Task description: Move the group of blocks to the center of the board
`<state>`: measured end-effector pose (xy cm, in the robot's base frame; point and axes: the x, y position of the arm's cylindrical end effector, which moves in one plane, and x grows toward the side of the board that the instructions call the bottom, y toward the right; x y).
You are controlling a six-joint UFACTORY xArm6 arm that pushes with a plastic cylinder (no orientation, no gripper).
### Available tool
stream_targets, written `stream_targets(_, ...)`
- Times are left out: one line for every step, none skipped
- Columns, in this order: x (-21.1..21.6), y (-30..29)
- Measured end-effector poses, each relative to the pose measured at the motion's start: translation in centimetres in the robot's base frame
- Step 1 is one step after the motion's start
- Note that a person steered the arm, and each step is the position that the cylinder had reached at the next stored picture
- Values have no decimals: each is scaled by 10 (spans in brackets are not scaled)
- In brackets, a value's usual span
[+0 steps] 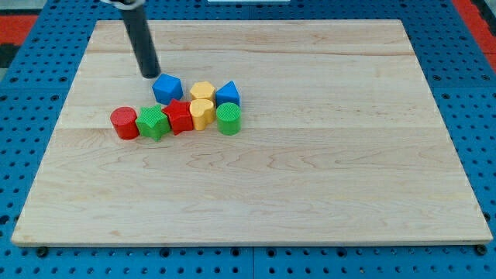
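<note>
Eight blocks cluster left of the surface centre, toward its far-left corner. Nearest row: red cylinder, green star-like block, red block, yellow block, green cylinder. Behind: blue block, yellow block, blue triangular block. My tip stands just beyond the blue block's left. No writing shows; there are no fingers.

A pale wooden board with visible grain fills most of the frame. It lies on a blue pegboard surface dotted with holes. Red patches show at the upper left and upper right corners.
</note>
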<state>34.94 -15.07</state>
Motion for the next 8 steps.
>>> stream_targets(42, 1)
stream_targets(0, 6)
stream_targets(45, -78)
stream_targets(112, -100)
stream_targets(140, -68)
stream_targets(121, -32)
stream_targets(95, -30)
stream_targets(80, 27)
